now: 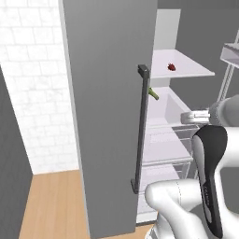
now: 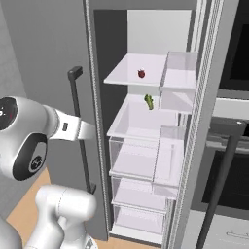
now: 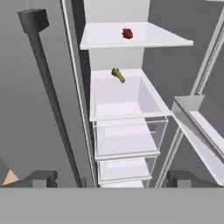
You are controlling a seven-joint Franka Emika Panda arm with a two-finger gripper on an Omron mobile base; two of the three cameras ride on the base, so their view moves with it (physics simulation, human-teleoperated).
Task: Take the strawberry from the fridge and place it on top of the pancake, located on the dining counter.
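The fridge [image 2: 146, 146] stands open. The strawberry [image 3: 127, 33] lies on its upper white shelf [image 3: 153, 37]; a green vegetable [image 3: 118, 75] lies in the tray [image 3: 131, 109] below. The gripper [image 3: 113, 178] has its fingers spread apart, empty, well short of both.

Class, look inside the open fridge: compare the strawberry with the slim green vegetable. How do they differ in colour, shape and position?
The strawberry is red and rounded; the green vegetable is slim and elongated. The strawberry sits on the upper white shelf; the vegetable lies one level lower, at the back of the white tray. Both are small, lie in the fridge, and are untouched by the gripper.
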